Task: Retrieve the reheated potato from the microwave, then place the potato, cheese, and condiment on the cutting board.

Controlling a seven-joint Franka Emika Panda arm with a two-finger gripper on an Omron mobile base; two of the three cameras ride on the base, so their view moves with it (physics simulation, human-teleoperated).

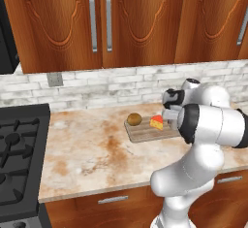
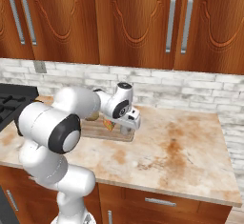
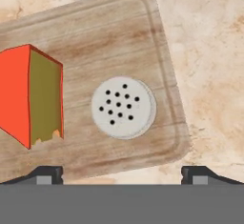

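Observation:
The light-brown cutting board (image 1: 143, 134) lies on the marble counter near the brick wall. On it rest the olive-brown potato (image 1: 134, 119) at its left end and the orange cheese (image 1: 156, 122) wedge with a red edge. In the hand view the cheese (image 3: 31, 101) lies to the left of the condiment (image 3: 124, 107), a white round shaker with a dotted top, standing upright on the cutting board (image 3: 95, 37). My gripper (image 3: 122, 174) hangs straight above the shaker, open, its fingertips (image 3: 45, 174) wide apart and touching nothing. From the right, the gripper (image 2: 127, 127) hovers over the board's right end.
A black gas stove (image 1: 19, 149) fills the counter's left end, with the microwave's black side (image 1: 7, 33) above it. Wooden cabinets hang over the brick backsplash. Bare marble counter (image 2: 181, 147) stretches to the right of the board.

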